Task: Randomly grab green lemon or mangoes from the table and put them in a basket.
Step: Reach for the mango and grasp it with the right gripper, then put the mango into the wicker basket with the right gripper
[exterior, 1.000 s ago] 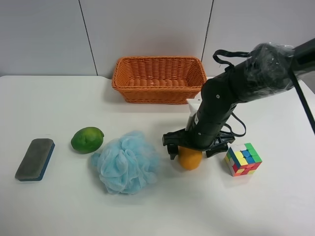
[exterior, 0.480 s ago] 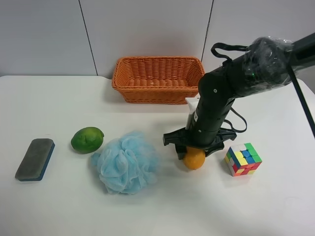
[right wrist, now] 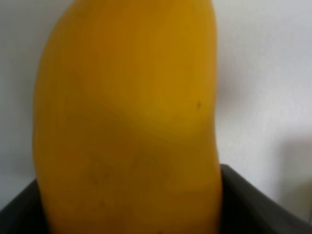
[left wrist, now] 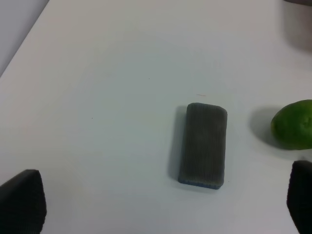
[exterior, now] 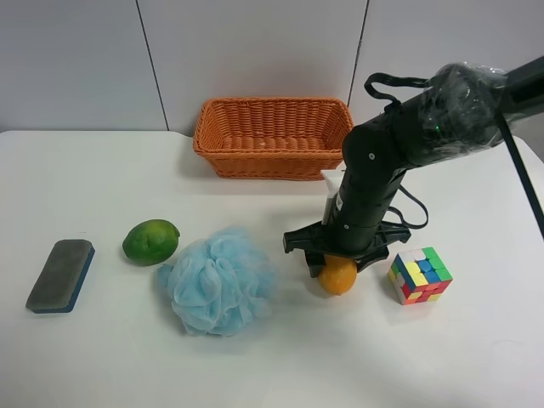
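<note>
**Exterior high view.** The basket point(exterior: 274, 104) stands at the far edge of the desk point(exterior: 110, 170). No fruit is visible inside it. The mango point(exterior: 338, 277) lies on the desk between the bath sponge point(exterior: 217, 282) and the puzzle cube point(exterior: 419, 274), near both and touching neither. The right hand point(exterior: 338, 257) sits directly over the mango and covers its upper part. The green lemon point(exterior: 150, 241) rests just beside the far side of the sponge. It is well apart from the arm, with an eraser point(exterior: 60, 274) further out.

**Right wrist view.** The mango point(right wrist: 126, 122) fills most of the picture, with the dark body of the hand below it. The hand grips the fruit.

**Left wrist view.** The left hand point(left wrist: 161, 200) hangs above the desk with its fingertips spread wide, holding nothing. The eraser lies below it and the green lemon point(left wrist: 293, 125) appears at the picture's edge.

**Progress.** No fruit is delivered. The pickup of the mango appears to be the step in hand. Lift, transfer and release into the basket are not yet done, and the green lemon is untouched
</note>
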Robot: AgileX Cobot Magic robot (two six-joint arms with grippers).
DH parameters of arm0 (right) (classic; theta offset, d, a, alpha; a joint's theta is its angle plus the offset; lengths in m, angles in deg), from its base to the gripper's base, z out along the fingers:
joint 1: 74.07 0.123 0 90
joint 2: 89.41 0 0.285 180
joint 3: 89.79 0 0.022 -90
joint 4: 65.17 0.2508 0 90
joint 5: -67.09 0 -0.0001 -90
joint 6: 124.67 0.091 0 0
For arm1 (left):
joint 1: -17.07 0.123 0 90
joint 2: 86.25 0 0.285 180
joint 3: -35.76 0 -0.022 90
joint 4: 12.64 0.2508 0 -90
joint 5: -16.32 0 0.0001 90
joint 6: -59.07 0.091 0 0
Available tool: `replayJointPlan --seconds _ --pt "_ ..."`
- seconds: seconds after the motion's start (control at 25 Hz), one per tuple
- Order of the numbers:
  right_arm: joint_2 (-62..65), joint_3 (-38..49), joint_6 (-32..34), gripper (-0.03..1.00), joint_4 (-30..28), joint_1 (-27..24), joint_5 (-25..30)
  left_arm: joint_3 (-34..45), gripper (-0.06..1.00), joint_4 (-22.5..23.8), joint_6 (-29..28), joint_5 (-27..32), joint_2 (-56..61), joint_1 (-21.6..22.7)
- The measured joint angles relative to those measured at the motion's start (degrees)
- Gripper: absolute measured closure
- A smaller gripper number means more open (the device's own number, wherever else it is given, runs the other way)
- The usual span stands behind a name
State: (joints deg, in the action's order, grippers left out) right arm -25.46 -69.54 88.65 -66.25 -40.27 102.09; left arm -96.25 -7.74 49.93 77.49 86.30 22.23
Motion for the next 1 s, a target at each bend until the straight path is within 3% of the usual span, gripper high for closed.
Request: replayJointPlan --seconds 0.44,0.64,0.76,0.88,1.0 --pt "4.2 -4.2 0.0 0.35 -0.6 1.1 2.7 0.0 -0.05 0.0 0.0 0.0 0.0 0.0" --pt "8.1 -11.8 0.0 0.35 -7.0 1.4 2.1 0.0 -0.05 0.0 0.0 0.0 0.0 0.0" --pt "8.0 -15.2 0.0 0.35 -15.0 1.4 -1.5 0.0 -0.05 0.0 0.0 0.0 0.0 0.0" --pt "8.0 -16.0 2.3 0.35 -23.3 0.7 -10.0 0.0 -0.05 0.0 0.0 0.0 0.0 0.0" --pt "7.9 -16.0 8.3 0.35 -27.1 -1.8 -18.0 0.0 -0.05 0.0 0.0 0.0 0.0 0.0"
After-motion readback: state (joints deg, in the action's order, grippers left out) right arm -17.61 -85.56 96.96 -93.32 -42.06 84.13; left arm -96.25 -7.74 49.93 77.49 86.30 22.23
